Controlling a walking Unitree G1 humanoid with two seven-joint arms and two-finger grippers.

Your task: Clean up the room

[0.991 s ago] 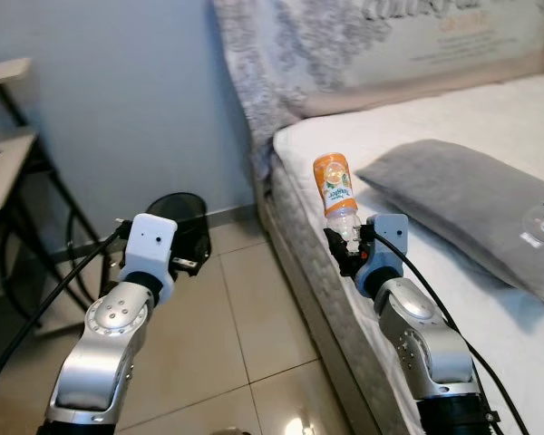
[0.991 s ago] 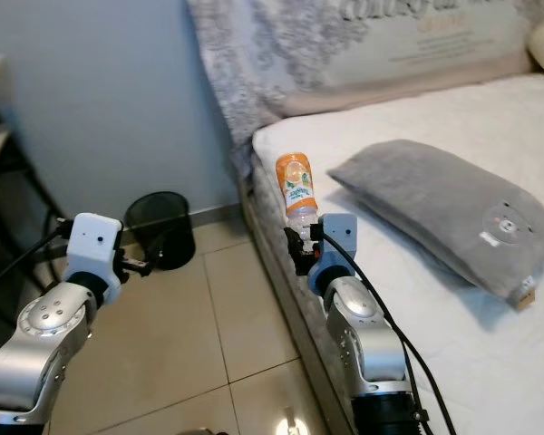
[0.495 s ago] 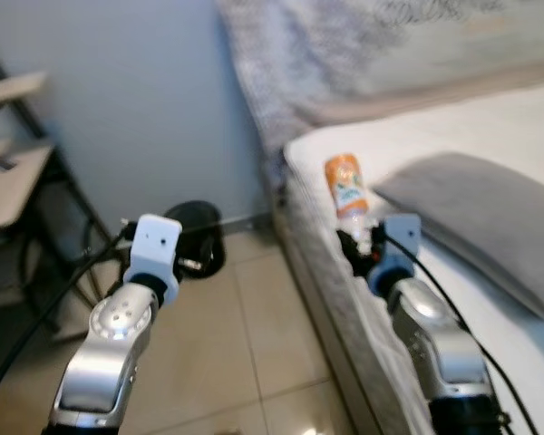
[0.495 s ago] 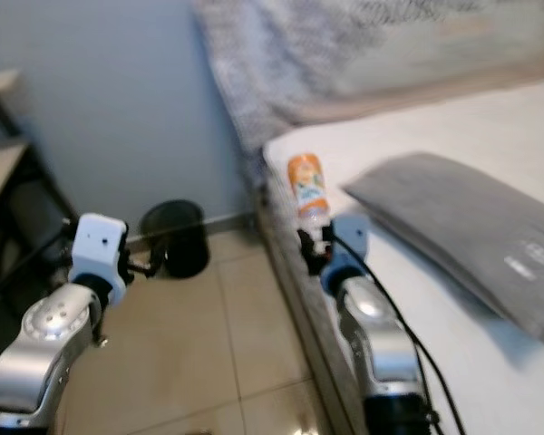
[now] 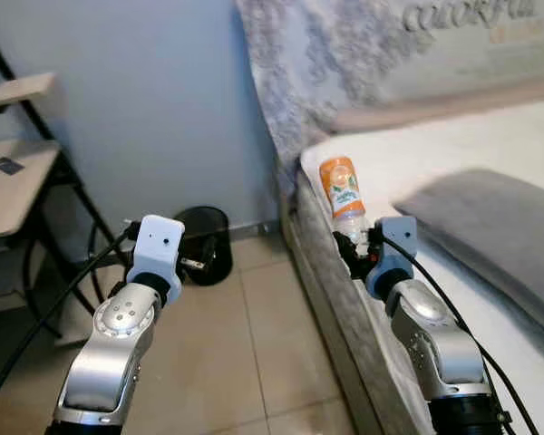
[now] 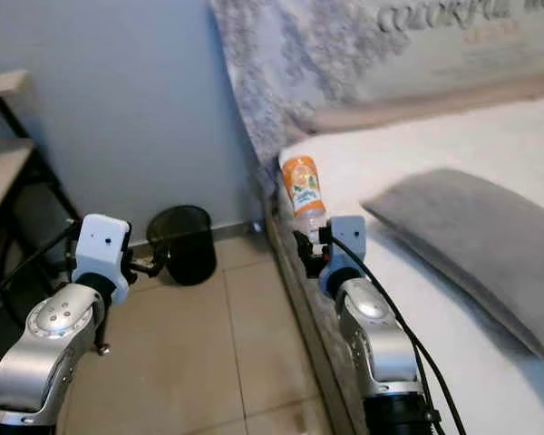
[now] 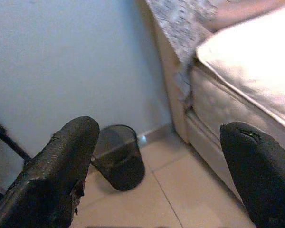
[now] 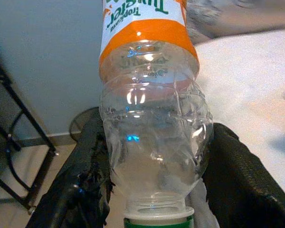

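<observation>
My right gripper (image 5: 352, 250) is shut on an empty clear plastic bottle (image 5: 344, 191) with an orange label, held cap-down above the edge of the bed (image 5: 453, 154). In the right wrist view the bottle (image 8: 152, 114) sits squeezed between both black fingers (image 8: 80, 180). A black mesh waste bin (image 5: 204, 245) stands on the tiled floor by the blue wall, left of the bed. My left gripper (image 5: 186, 265) is raised over the floor, pointing towards that bin (image 7: 118, 161), with its fingers (image 7: 61, 175) wide apart and nothing between them.
A grey pillow (image 5: 490, 236) lies on the white mattress to the right. A patterned headboard cover (image 5: 344, 63) hangs behind the bed. A black-framed shelf unit (image 5: 18, 181) stands at the far left. Beige floor tiles (image 5: 245, 362) spread between the shelf and the bed.
The whole view has shifted: the bed and bin now sit further right and the shelf shows more, so the camera has turned left. Both arms keep their pose, the bottle still held.
</observation>
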